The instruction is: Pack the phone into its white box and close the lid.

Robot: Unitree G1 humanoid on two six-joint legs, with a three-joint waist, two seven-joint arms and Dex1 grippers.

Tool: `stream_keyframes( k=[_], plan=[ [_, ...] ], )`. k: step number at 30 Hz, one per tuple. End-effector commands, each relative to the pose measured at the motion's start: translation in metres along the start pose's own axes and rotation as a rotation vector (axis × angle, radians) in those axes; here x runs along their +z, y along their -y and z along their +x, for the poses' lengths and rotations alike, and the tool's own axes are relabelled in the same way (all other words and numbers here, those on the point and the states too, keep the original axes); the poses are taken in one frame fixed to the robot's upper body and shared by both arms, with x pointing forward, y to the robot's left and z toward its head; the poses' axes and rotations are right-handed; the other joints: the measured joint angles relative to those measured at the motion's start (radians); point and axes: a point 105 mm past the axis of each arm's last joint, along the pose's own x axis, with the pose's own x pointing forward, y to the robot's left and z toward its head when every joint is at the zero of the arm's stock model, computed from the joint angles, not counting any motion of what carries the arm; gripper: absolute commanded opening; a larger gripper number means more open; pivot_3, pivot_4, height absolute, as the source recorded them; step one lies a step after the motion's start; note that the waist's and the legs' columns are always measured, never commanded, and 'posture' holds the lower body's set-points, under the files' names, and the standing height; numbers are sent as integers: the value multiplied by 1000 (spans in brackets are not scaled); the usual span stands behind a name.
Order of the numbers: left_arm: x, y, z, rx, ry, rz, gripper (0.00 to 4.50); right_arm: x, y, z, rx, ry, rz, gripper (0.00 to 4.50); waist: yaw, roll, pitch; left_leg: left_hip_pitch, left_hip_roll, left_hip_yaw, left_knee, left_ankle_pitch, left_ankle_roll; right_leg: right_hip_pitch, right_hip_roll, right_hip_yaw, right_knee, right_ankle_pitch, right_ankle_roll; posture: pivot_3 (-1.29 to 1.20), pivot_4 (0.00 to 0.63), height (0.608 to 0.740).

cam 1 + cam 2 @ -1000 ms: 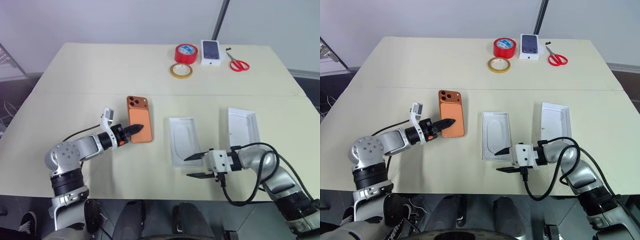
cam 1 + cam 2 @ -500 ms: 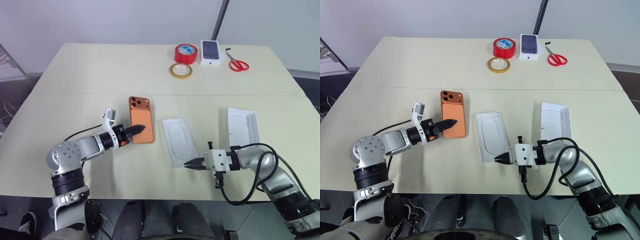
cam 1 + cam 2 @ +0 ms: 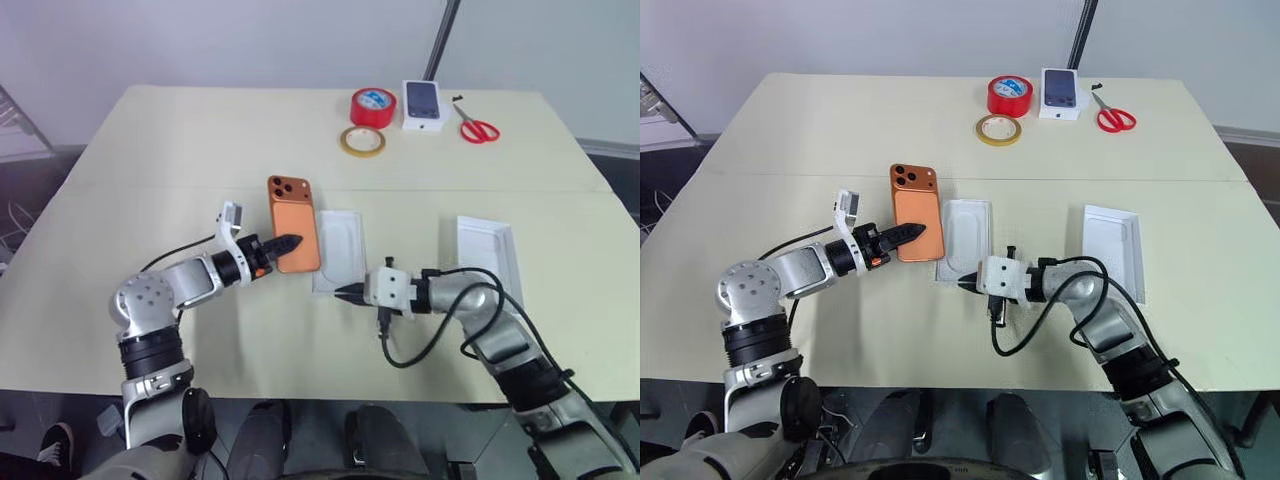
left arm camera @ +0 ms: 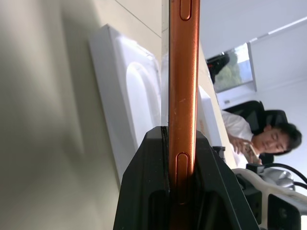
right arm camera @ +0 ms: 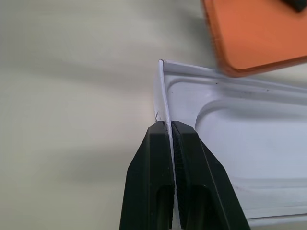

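We take the white moulded insert with an oval recess as our landmark. Our right gripper is pinched tight on the thin rim at the insert's near end, the wall caught between its black fingers. Our left gripper clamps the orange-copper phone by its left edge, holding it back-up just left of the insert, its long side overlapping the insert's left rim. The white box lies flat on the cream table, well to the right of the insert. Beyond the insert sit a red tape roll, a tan tape ring, a box with a phone picture and red-handled scissors.
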Motion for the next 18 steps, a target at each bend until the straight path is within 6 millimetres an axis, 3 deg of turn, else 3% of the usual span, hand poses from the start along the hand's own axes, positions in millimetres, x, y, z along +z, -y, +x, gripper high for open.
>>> stream_keyframes(
  k=[1, 5, 8, 14, 16, 17, 18],
  plan=[
    [6, 16, 10, -60, 1, 40, 0, 11, 0, -3, 12, 44, 7, 695, 0, 0, 0, 0, 0, 0, 0, 0, 1, 0, 0, 0, 0, 0, 0, 0, 150, 740],
    [-3, 14, 22, -59, -28, 71, 0, 30, 1, -16, -14, 163, 90, 2424, -2, 0, 0, 0, 0, 0, 0, -2, 3, 0, 0, 0, 0, 0, 0, 0, 150, 740],
    [-9, 17, 36, -73, -44, 73, 0, 47, 1, -42, -12, 280, 226, 2424, -1, 0, 0, 0, 0, 0, 0, -2, 3, 0, 0, 0, 0, 0, 0, 0, 150, 740],
    [-26, 22, 47, -106, -123, 33, 0, 23, 22, -71, -150, 173, 231, 2424, -2, 0, 0, 0, 0, 0, 0, -2, 4, 0, 0, 0, 0, 0, 0, 0, 150, 740],
    [-30, 23, 49, -104, -138, 35, 972, 19, 28, -74, -185, 155, 220, 2511, -5, 0, 0, 0, 0, 0, -1, -2, 4, 0, 0, 0, 0, 0, 0, 0, 150, 740],
    [-30, 24, 50, -103, -142, 43, 1132, 19, 29, -73, -193, 156, 216, 2511, -5, 0, 0, 0, 0, 0, -1, -2, 4, 0, 1, 0, 0, 0, 0, 0, 150, 740],
    [-30, 25, 50, -101, -145, 53, 1698, 20, 30, -72, -198, 162, 216, 2511, -5, 0, 0, 0, 0, 0, -1, -2, 4, -1, 1, 1, 0, 0, 0, 0, 150, 740]
  ],
)
